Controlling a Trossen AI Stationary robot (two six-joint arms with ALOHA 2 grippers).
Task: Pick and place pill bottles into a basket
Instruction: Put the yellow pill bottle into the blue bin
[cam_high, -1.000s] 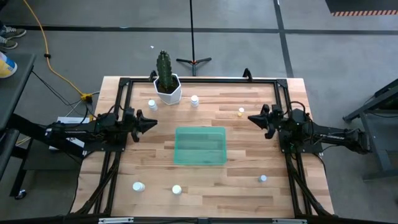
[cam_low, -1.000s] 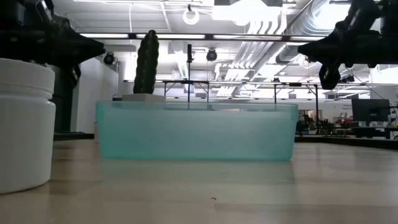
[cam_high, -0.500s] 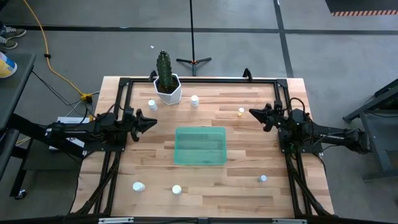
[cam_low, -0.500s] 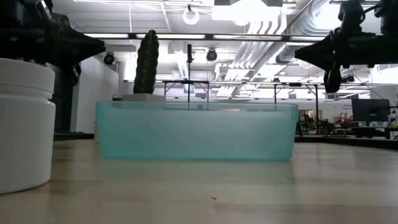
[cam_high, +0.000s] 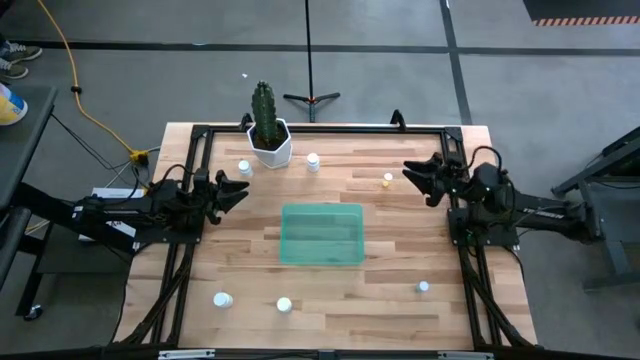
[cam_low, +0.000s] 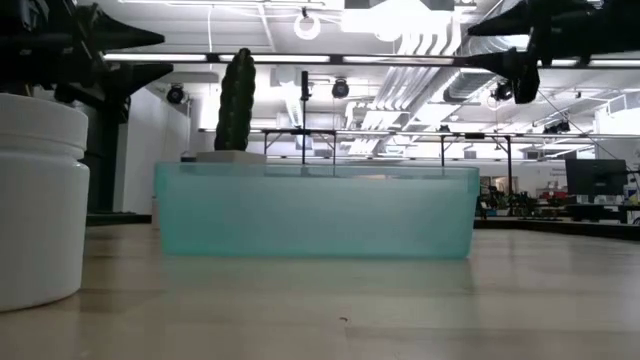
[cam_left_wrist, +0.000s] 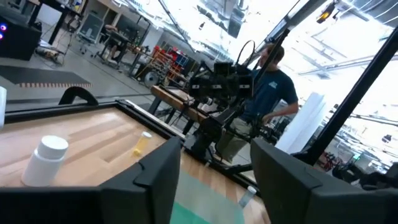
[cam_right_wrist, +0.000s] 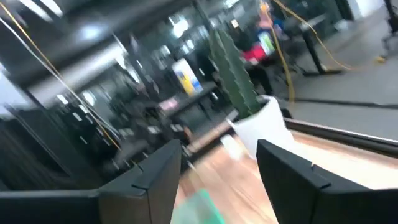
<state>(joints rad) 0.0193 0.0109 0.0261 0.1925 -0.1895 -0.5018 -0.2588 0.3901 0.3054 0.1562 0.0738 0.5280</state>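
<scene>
While the basket (cam_high: 321, 235) is sitting empty between the two arms, all six pill bottles (cam_high: 313, 160) are lying scattered on the table (cam_high: 400, 310), so every pick is left to do. The right gripper (cam_high: 412, 175) is hovering with fingers spread and nothing held, the yellowish bottle (cam_high: 388, 180) just ahead of its tips. The left gripper (cam_high: 240, 190) is waiting parted and empty, a white bottle (cam_high: 244, 167) just beside its tips.

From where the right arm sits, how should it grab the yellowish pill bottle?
Take the yellowish bottle across its body, coming straight down: it stands upright on bare wood. The right claw is open beside it.
</scene>
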